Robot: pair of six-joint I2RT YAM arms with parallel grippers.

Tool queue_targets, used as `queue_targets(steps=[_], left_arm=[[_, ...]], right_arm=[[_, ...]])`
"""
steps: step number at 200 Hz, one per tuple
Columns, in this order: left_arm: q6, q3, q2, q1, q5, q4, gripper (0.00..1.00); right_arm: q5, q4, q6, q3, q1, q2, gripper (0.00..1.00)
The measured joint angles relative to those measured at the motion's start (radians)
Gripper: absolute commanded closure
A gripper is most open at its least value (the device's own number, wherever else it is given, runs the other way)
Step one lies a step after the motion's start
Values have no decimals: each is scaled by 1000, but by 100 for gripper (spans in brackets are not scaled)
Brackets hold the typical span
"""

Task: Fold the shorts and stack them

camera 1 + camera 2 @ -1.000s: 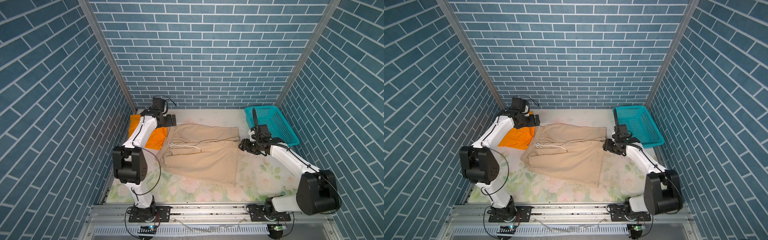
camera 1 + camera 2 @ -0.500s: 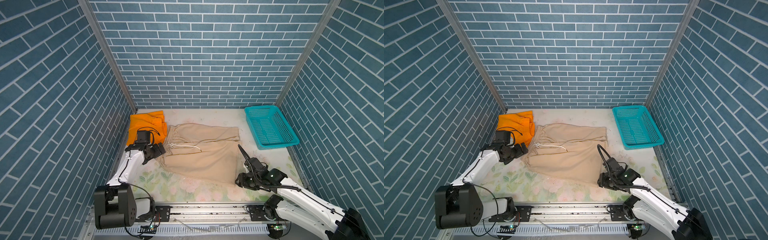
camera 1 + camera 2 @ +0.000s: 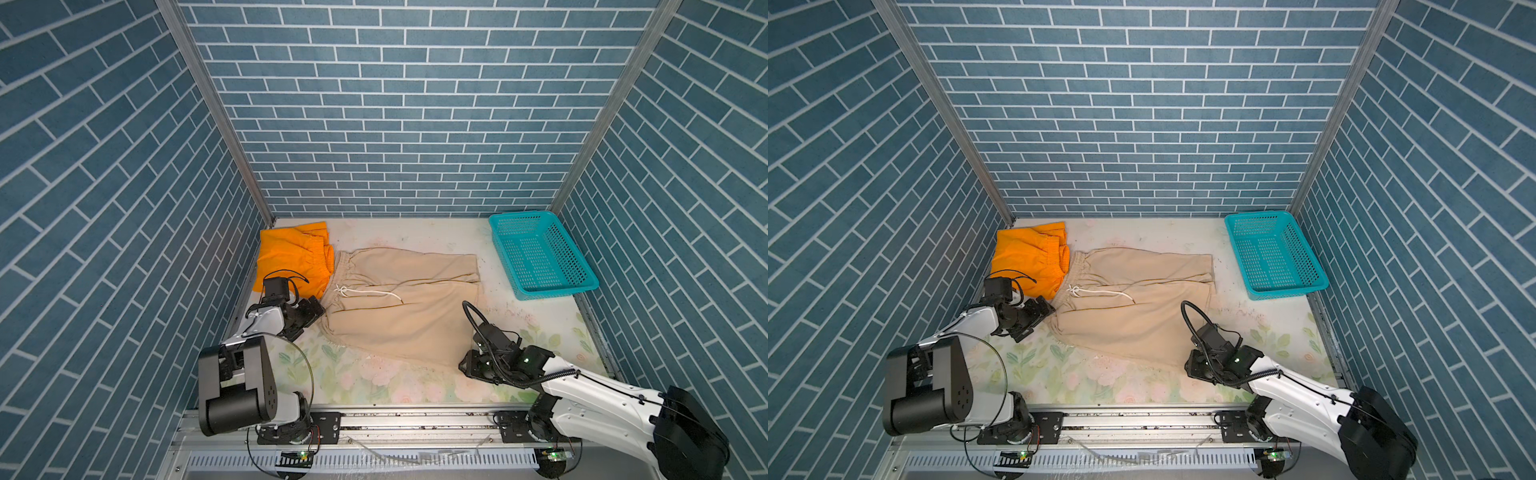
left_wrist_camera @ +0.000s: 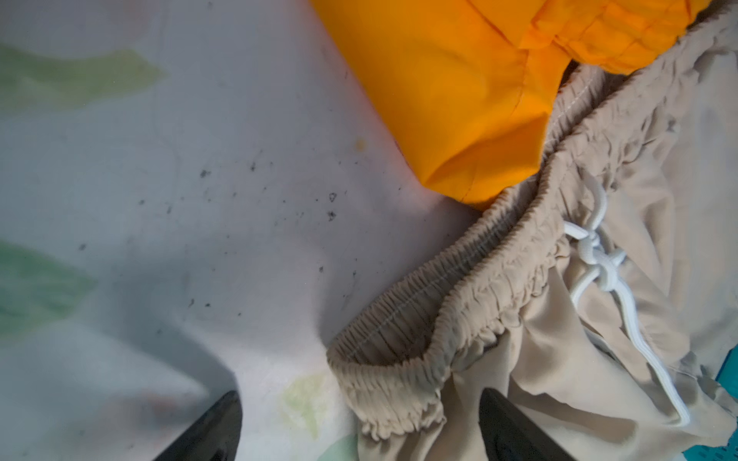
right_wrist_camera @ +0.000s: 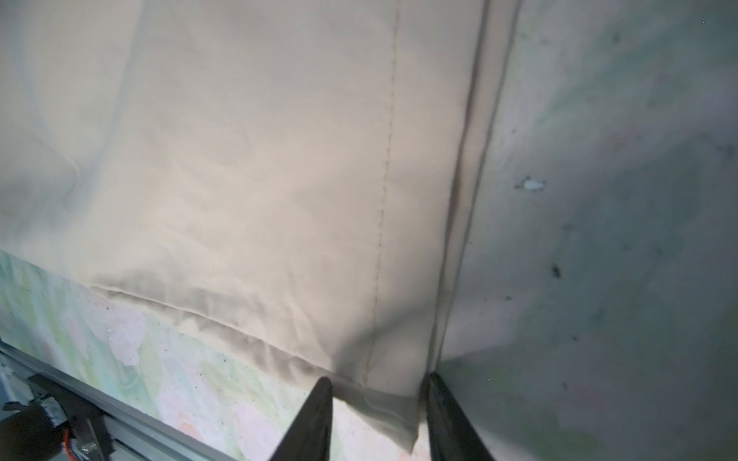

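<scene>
Orange shorts (image 3: 291, 257) are lying far left on the table (image 3: 519, 332), touching the beige shorts (image 3: 399, 307) spread across its middle. The left gripper (image 4: 359, 431) is hovering with jaws spread around the waistband (image 4: 399, 335) corner; the right gripper (image 5: 377, 403) is straddling the near hem corner (image 5: 395, 415), jaws narrowly apart.

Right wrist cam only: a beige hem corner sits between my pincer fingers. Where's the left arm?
Observer: Left pincer is open over the near end of the beige shorts, at the waistband.
Operator: Orange pair?
Observer: Orange shorts lie far left, against that waistband.
Operator: Basket?
Observer: Teal basket sits far right, apart from both pairs.
</scene>
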Motion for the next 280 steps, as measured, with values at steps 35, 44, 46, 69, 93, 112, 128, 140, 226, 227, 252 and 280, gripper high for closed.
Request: queue_targets(steps=[35, 44, 46, 69, 93, 112, 128, 140, 226, 227, 252, 280], left_arm=[[7, -11, -1, 0, -7, 19, 13], [8, -17, -1, 0, -8, 33, 14], [8, -18, -1, 0, -8, 35, 14], [8, -33, 5, 0, -2, 86, 24], [3, -48, 19, -2, 19, 151, 36], [0, -50, 34, -11, 25, 177, 46], [6, -50, 46, -24, 26, 182, 63], [15, -48, 56, -31, 24, 177, 83], [68, 92, 0, -50, 60, -143, 100], [70, 100, -4, -51, 60, -155, 100], [134, 253, -72, -60, 74, -364, 100], [230, 408, -110, -60, 62, -591, 100]], right_arm=[[19, 27, 29, -13, 9, 5, 100], [26, 26, 29, -13, 9, -5, 100], [27, 26, 29, -13, 9, -6, 100], [40, 19, 29, -13, 9, -44, 100], [49, 3, 29, -12, 9, -76, 100], [56, -11, 29, -12, 9, -102, 100], [64, -27, 29, -11, 9, -121, 100], [72, -39, 29, -11, 9, -128, 100], [168, -319, -39, 214, 3, -138, 100], [169, -322, -40, 217, 3, -139, 100], [210, -438, -93, 319, -13, -178, 100], [237, -554, -161, 406, -63, -196, 100]])
